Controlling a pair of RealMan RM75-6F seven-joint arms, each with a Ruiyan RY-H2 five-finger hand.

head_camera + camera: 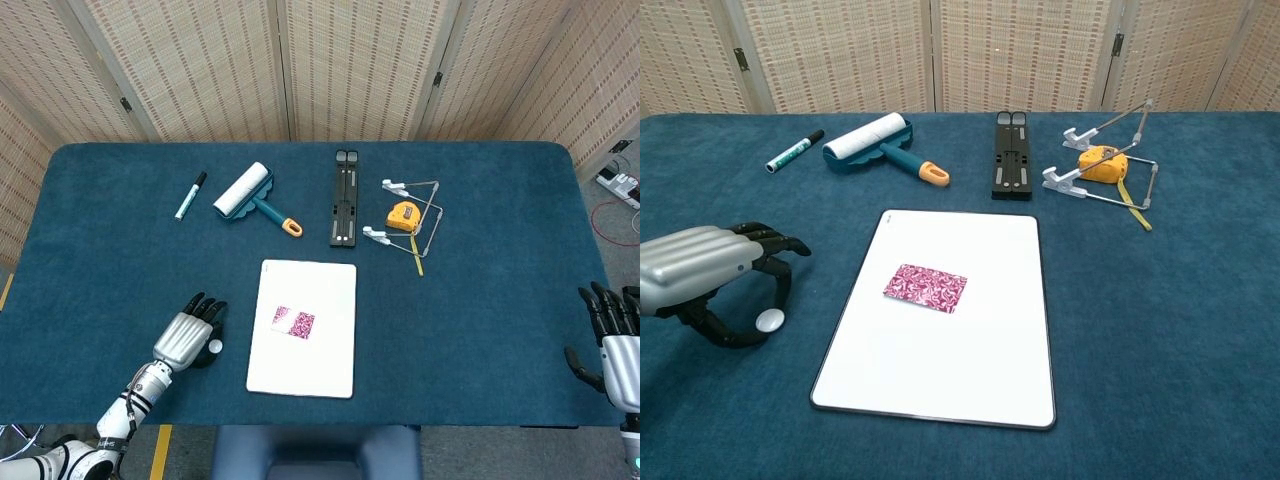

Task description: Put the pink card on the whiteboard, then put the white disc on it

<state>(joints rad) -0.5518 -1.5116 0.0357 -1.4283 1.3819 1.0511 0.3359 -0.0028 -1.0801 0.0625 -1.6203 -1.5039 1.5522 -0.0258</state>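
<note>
The whiteboard [310, 350] [970, 370] lies flat near the table's front middle. The pink patterned card [294, 322] [925, 288] lies on its left half. Just left of the board, the small white disc [214, 347] [770, 320] sits low at the table surface. My left hand [183, 340] [700, 270] arches over it, with the thumb and a finger closed in on the disc from both sides. My right hand [612, 345] hovers at the table's far right edge, its fingers spread and holding nothing.
Along the back of the table lie a marker [190, 196], a lint roller [250, 195] with an orange handle tip, a black folded stand [344, 198] and a yellow tape measure [403, 215] inside a wire frame. Blue cloth covers the table.
</note>
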